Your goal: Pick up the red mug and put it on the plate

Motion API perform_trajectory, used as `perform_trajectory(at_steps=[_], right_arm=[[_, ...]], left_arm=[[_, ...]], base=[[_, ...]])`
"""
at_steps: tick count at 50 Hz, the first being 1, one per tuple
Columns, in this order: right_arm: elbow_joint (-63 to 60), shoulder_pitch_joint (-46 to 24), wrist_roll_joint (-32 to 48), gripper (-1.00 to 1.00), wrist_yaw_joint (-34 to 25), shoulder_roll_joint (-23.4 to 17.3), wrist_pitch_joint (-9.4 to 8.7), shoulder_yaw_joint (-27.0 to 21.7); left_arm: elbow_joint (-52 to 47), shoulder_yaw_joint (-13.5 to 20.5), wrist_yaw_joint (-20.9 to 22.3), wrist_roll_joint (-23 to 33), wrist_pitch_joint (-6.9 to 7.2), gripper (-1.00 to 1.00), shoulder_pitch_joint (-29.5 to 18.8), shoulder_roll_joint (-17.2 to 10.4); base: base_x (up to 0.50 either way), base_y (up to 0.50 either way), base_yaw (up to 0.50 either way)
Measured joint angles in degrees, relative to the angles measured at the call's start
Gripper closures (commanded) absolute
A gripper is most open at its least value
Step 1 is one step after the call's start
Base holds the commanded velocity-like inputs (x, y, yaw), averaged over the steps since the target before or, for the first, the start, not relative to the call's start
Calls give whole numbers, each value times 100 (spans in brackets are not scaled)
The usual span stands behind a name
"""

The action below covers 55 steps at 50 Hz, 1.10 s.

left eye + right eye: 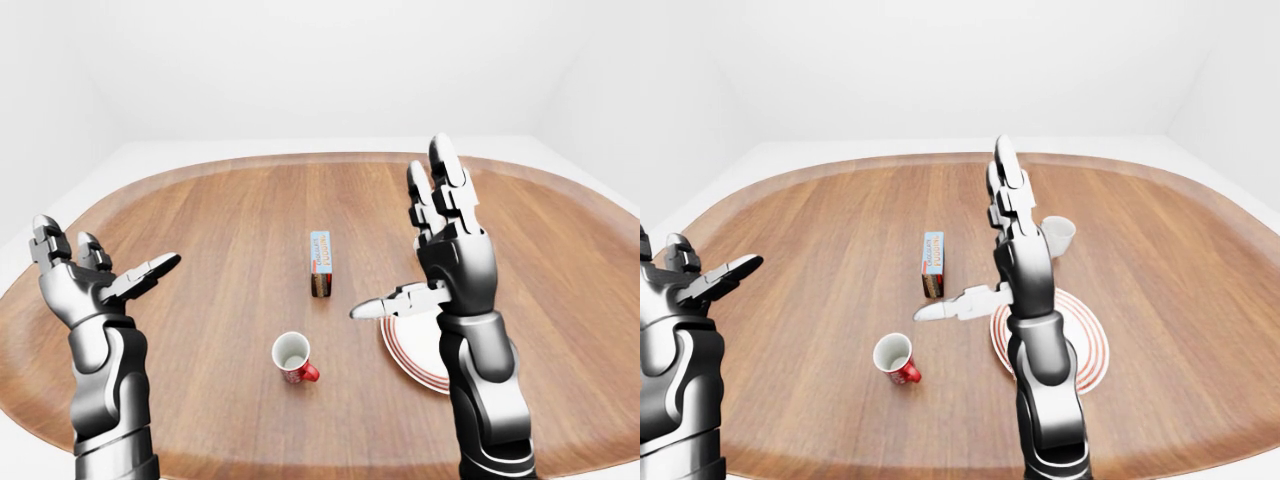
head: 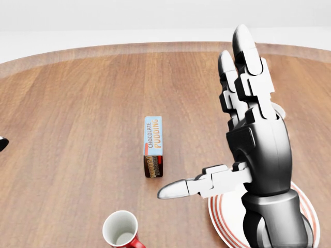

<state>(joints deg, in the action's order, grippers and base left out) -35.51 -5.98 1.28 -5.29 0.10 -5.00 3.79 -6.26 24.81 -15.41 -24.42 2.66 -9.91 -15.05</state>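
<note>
The red mug [image 1: 293, 356] stands upright, near and left of the raised right hand [image 1: 450, 255], whose spread fingers hold nothing; the plate [image 1: 1092, 350] lies under that arm.

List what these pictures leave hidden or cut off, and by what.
- White mug: head view hides nearly all of it behind the right hand; right-eye view shows it.
- Plate: its middle is covered by the right forearm in every view.
- Red mug: bottom edge of the head view cuts it off.
- Left hand: head view shows only a dark tip at its left edge.
</note>
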Motion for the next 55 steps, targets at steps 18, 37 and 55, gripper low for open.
perform_trajectory(at_steps=[18, 37, 55], right_arm=[[2015, -117, 1149, -100, -393, 745, 0, 1616], [4145, -372, 1391, -100, -483, 1066, 0, 1542], [5413, -396, 1448, -100, -542, 1100, 0, 1344]], left_arm=[[-62, -5, 5, 40, 28, -100, 14, 28], [-69, -7, 6, 31, 34, -100, 17, 31], [16, -20, 14, 30, -15, -100, -9, 21]], base=[[0, 0, 0], [0, 0, 0], [0, 0, 0]])
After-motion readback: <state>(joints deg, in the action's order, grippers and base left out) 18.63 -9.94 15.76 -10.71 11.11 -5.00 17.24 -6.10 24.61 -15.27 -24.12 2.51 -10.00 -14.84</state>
